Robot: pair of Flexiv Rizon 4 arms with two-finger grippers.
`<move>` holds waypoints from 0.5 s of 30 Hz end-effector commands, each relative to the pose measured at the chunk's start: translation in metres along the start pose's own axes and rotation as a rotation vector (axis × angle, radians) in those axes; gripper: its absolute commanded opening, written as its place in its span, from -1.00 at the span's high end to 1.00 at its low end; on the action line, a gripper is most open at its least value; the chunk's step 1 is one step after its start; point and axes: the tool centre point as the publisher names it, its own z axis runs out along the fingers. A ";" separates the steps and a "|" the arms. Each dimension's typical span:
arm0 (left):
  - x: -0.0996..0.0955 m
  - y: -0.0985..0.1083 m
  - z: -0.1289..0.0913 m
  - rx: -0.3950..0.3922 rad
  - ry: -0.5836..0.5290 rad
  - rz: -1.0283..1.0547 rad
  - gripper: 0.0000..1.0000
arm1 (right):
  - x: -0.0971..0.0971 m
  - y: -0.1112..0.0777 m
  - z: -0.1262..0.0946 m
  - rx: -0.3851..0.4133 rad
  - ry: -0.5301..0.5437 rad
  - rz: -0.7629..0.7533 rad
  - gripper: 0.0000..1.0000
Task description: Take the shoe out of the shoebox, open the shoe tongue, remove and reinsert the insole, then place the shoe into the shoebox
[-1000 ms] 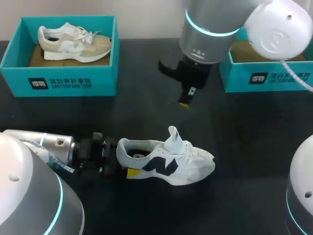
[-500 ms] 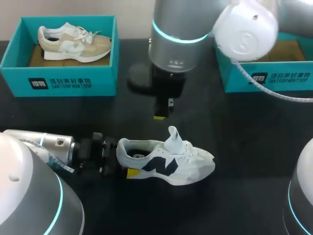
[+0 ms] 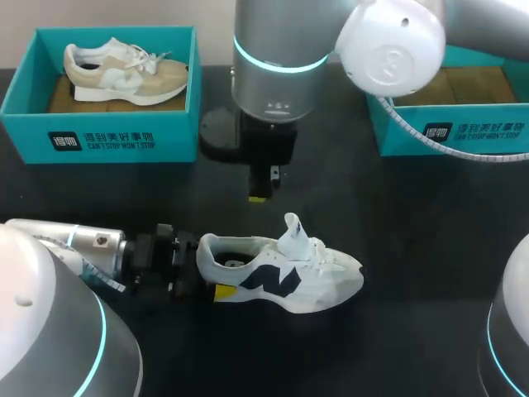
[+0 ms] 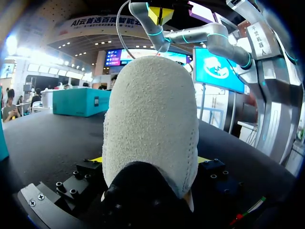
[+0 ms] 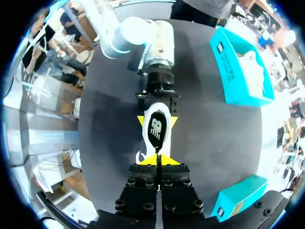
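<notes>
- White, and set on its sole on the black table, the shoe is gripped at the heel by the left claw. One yellow tip is pressed to each side, and the toe is pointed away from that claw.
- The tongue is stood upright, and the dark insole is seen inside the opening.
- The right claw is hung above the shoe, pointed down, its two tips pressed together with nothing held between them.
- Well beyond the left claw, a teal shoebox is set with a beige shoe laid inside it.
- A second teal shoebox is placed at the far side of the table, well apart from both claws.
</notes>
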 end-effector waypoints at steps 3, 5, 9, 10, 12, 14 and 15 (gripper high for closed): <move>-0.001 0.003 -0.002 0.000 -0.002 0.000 1.00 | 0.008 0.033 0.029 0.025 0.008 -0.072 1.00; -0.001 0.003 -0.002 0.000 -0.002 0.000 1.00 | 0.011 0.038 0.038 0.042 0.014 -0.073 1.00; -0.001 0.003 -0.002 0.000 -0.002 0.000 1.00 | 0.017 0.052 0.052 0.063 0.022 -0.096 1.00; -0.001 0.003 -0.002 0.000 -0.002 0.000 1.00 | 0.018 0.055 0.055 0.063 0.021 -0.099 1.00; -0.001 0.003 -0.002 0.000 -0.002 0.000 1.00 | 0.019 0.058 0.058 0.059 -0.005 -0.134 1.00; -0.001 0.003 -0.002 0.000 -0.002 0.000 1.00 | 0.018 0.057 0.059 0.075 -0.006 -0.135 1.00; -0.001 0.003 -0.002 0.000 -0.002 0.000 1.00 | 0.018 0.057 0.059 0.075 -0.006 -0.135 1.00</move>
